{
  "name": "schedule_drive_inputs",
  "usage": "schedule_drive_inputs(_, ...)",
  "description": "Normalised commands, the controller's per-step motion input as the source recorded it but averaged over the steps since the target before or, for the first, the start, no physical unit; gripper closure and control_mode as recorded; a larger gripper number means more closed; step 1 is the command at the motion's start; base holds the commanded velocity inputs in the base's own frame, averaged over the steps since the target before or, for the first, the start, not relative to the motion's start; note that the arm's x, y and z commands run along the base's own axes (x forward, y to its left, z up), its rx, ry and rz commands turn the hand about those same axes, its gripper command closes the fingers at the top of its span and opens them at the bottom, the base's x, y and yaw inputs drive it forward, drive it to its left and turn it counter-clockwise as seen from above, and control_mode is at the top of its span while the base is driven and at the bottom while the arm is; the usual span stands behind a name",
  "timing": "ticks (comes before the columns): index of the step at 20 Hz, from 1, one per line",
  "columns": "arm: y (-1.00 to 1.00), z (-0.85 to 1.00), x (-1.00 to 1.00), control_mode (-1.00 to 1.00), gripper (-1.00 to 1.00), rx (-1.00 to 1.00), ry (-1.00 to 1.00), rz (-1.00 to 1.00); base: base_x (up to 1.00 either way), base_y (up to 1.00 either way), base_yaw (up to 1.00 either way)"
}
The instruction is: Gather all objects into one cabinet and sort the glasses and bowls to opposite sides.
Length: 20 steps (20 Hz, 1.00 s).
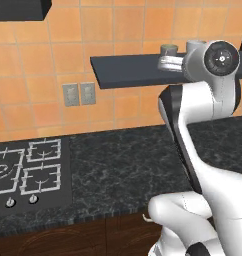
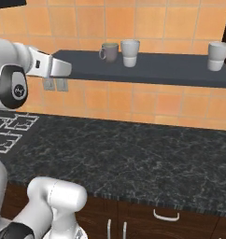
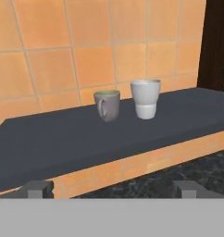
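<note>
Little looks done: the grey-green mug (image 3: 107, 104) and two pale cups (image 3: 146, 98) (image 2: 218, 55) stand on the dark shelf (image 3: 86, 139) above the tabletop (image 2: 133, 158), while the hand (image 3: 111, 189) hovers released, grasping nothing, short of the shelf.

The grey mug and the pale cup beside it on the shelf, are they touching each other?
Apart. In the hand view, a strip of dark shelf shows between the grey mug and the pale cup.
</note>
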Motion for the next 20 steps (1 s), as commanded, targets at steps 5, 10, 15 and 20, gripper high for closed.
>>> schedule_drive_inputs(5,-0.05,0.00,0.88,-1.00,-1.00,0.05,0.12,0.00,0.00,0.00,0.00)
schedule_drive_inputs(10,-0.13,0.00,0.75,-1.00,-1.00,0.05,0.10,0.00,0.00,0.00,0.00)
schedule_drive_inputs(15,-0.20,0.00,0.49,-1.00,-1.00,0.00,0.01,0.00,0.00,0.00,0.00)
schedule_drive_inputs(20,-0.26,-0.14,0.44,-1.00,-1.00,0.00,0.00,-0.01,0.00,0.00,0.00)
